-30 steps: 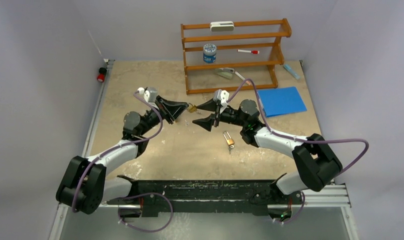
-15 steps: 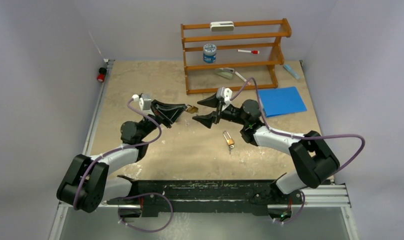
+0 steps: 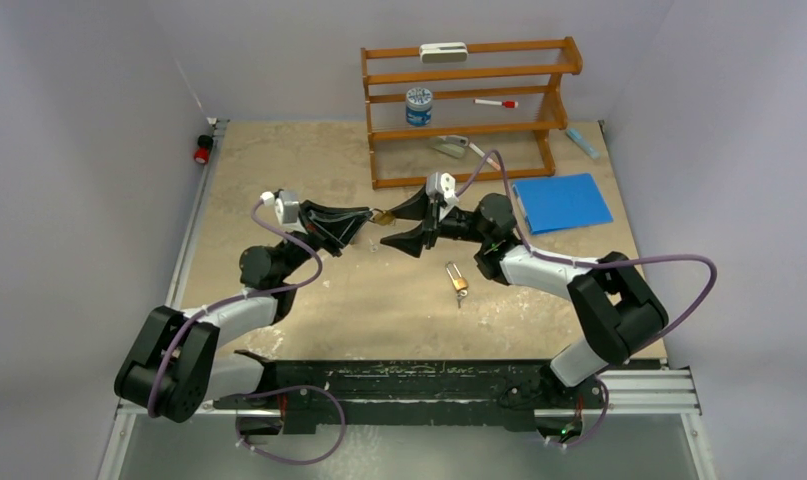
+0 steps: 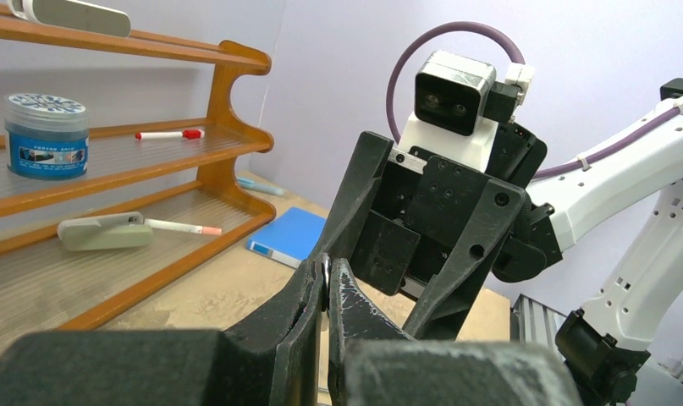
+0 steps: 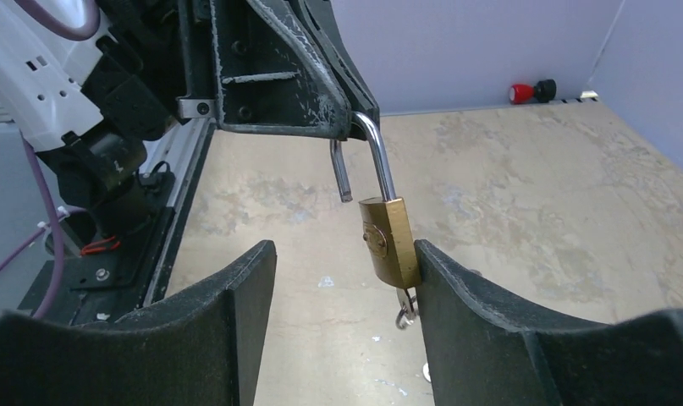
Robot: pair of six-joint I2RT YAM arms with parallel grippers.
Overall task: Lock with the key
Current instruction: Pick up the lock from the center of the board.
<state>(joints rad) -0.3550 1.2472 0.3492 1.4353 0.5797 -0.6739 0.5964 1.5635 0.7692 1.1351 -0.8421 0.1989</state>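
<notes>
A brass padlock (image 5: 388, 241) hangs by its open steel shackle (image 5: 380, 161) from my left gripper (image 4: 327, 266), which is shut on the shackle. A small key (image 5: 404, 306) with a ring sticks out of the lock's underside. My right gripper (image 5: 344, 254) is open and straddles the lock body, which rests against its right-hand finger (image 5: 465, 296) while the other finger stands well apart. In the top view the two grippers meet tip to tip at the padlock (image 3: 383, 216), in front of the rack, with the left gripper (image 3: 367, 217) on the left and the right gripper (image 3: 400, 228) on the right.
A second brass padlock (image 3: 458, 280) lies on the table near the right arm. Behind stands a wooden rack (image 3: 469, 128) with a blue jar (image 3: 418, 106) and a red marker (image 3: 496, 103). A blue folder (image 3: 562, 202) lies to the right, a red button (image 3: 202, 153) at the far left.
My right gripper has moved only slightly, and its jaws now stand around the hanging padlock. The left gripper has kept its grip and barely shifted.
</notes>
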